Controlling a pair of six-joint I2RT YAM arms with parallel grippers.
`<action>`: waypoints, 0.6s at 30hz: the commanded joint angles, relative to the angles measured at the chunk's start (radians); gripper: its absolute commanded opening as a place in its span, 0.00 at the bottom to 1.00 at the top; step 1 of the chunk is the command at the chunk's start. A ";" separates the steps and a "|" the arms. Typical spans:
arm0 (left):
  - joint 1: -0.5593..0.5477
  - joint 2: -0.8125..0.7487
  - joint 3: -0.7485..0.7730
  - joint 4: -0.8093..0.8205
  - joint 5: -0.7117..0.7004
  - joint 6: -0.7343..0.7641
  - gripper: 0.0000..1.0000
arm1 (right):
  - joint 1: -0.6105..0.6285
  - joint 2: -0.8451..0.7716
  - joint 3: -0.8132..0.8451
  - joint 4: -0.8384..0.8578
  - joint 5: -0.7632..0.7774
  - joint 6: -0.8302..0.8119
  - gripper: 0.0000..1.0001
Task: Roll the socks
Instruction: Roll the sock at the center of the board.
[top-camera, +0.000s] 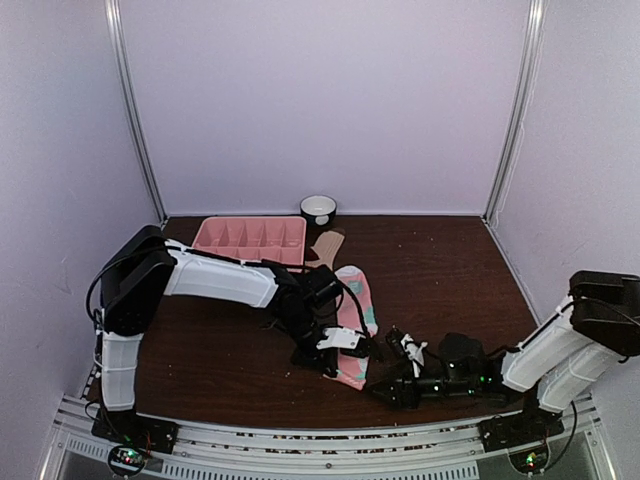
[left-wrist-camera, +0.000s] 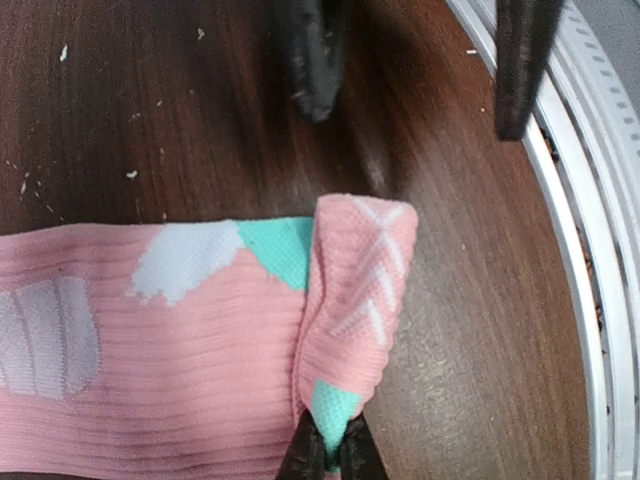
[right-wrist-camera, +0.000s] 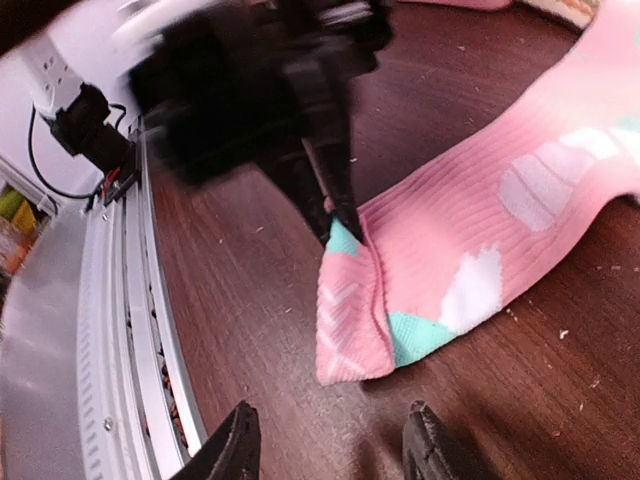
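Beside tray (top-camera: 248, 258), tan sock (top-camera: 327, 247): overhead and at right wrist view's edge; wrists show pink sock (left-wrist-camera: 200, 340).

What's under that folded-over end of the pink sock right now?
The folded end lies on the pink sock's own body, its edge pinched by the left gripper. Beneath both shows only the dark table; anything inside the fold is covered.

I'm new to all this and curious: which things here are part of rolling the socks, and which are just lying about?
Part of the job: pink sock, its end folded over and pinched by the left gripper; tan sock; open right gripper.
Just lying about: pink tray; small bowl.
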 joint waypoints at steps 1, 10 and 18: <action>0.031 0.086 0.062 -0.211 0.148 -0.053 0.00 | 0.137 -0.140 0.016 -0.214 0.296 -0.240 0.49; 0.077 0.190 0.171 -0.375 0.278 -0.088 0.00 | 0.295 -0.166 0.215 -0.534 0.489 -0.488 0.47; 0.117 0.248 0.212 -0.432 0.333 -0.090 0.00 | 0.295 0.022 0.345 -0.557 0.478 -0.617 0.46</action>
